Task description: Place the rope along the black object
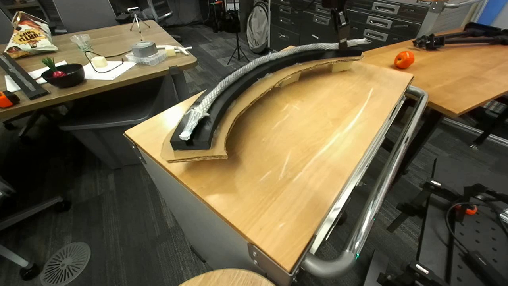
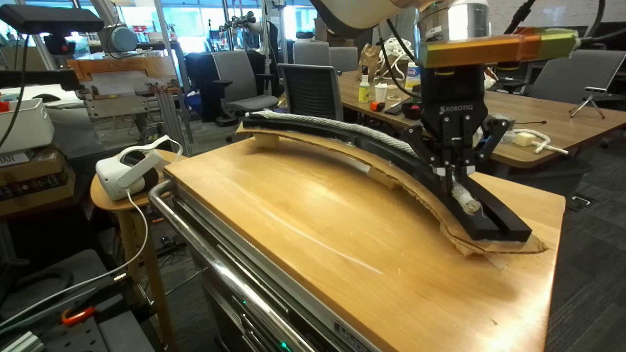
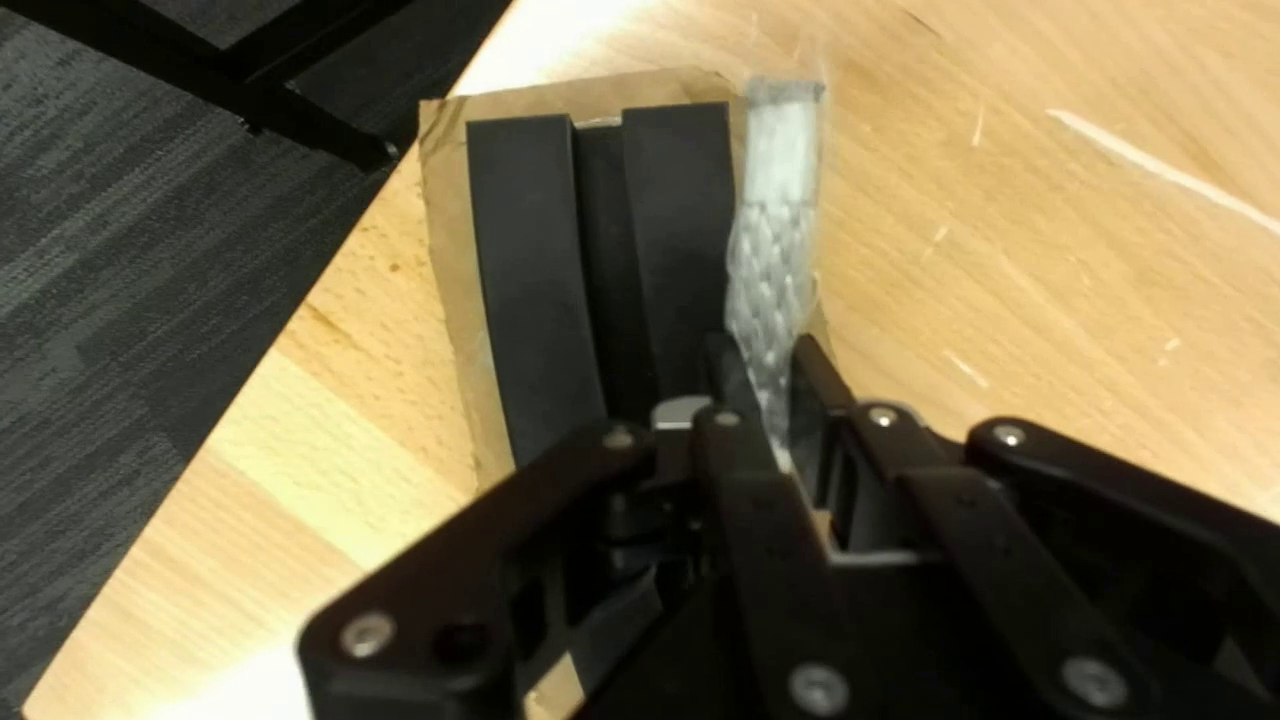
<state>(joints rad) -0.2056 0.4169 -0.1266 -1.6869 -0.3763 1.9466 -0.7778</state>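
Note:
The black object point(image 1: 234, 92), a long curved strip with a lengthwise groove, lies on a cardboard-backed arc on the wooden worktop. Along it runs the whitish rope point(image 1: 270, 58); in an exterior view its near, taped end rests on the strip. At the opposite end my gripper point(image 2: 455, 185) points downward, shut on the rope a short way from its tip. From the wrist view, the black object point(image 3: 545, 300) ends beside the rope's tip point(image 3: 782, 150), which appears off its right edge. Between the fingertips the rope point(image 3: 765, 345) shows, partly hidden by the gripper.
The cardboard backing point(image 2: 391, 171) sticks out past the strip. A shiny metal handle point(image 1: 373, 210) borders the worktop point(image 1: 301, 139). An orange-red tomato point(image 1: 404, 59) sits on a neighbouring table. On a stool rests a white headset point(image 2: 117, 173) with a cable.

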